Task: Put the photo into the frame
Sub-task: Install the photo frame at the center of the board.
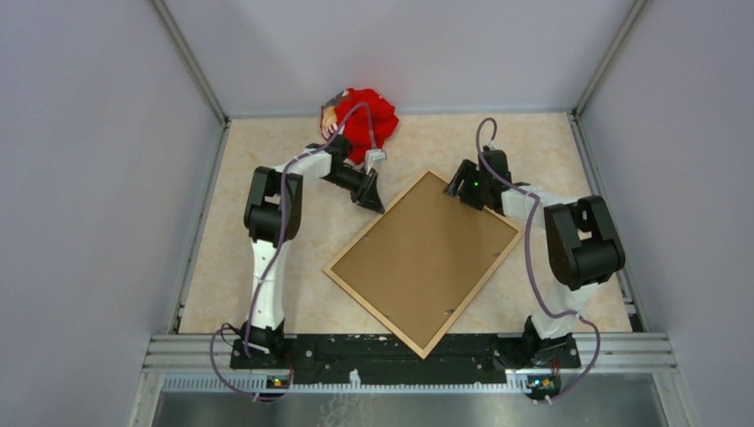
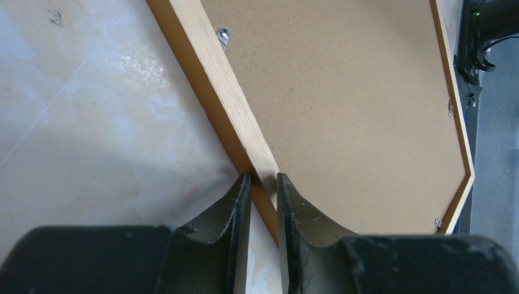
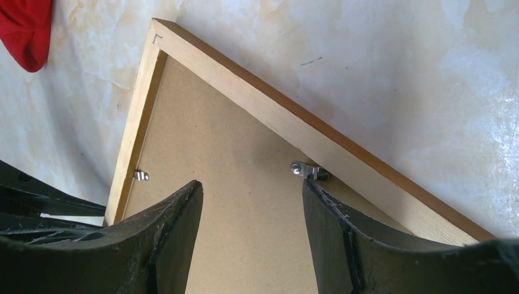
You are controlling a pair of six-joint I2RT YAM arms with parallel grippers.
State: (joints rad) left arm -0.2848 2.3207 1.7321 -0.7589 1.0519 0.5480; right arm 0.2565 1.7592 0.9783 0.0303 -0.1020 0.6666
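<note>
1. Top external view: the frame [image 1: 377, 311] lies face down and skewed across the middle of the worktop [image 1: 533, 151]. One corner pokes over the near edge, and the backing board [image 1: 425, 262] sits inside the rails. The photo shows in no view; whether it is under the board, I can't tell.
2. Left gripper [image 2: 263, 180] is on the frame's far-left rail, fingers drawn nearly together with the rail pinched between them. That looks like the anchor.
3. Right gripper [image 3: 251, 184] hovers spread wide over the board by the far corner, with a metal turn clip [image 3: 308, 169] just beyond one fingertip.
4. My read: the clip is the job here. Hold the left pinch firm and level, bring a single right fingertip against the tab, and swivel it sideways without pressing on the board.
5. Red cloth [image 1: 364, 120] sits at the far edge, out of play.
</note>
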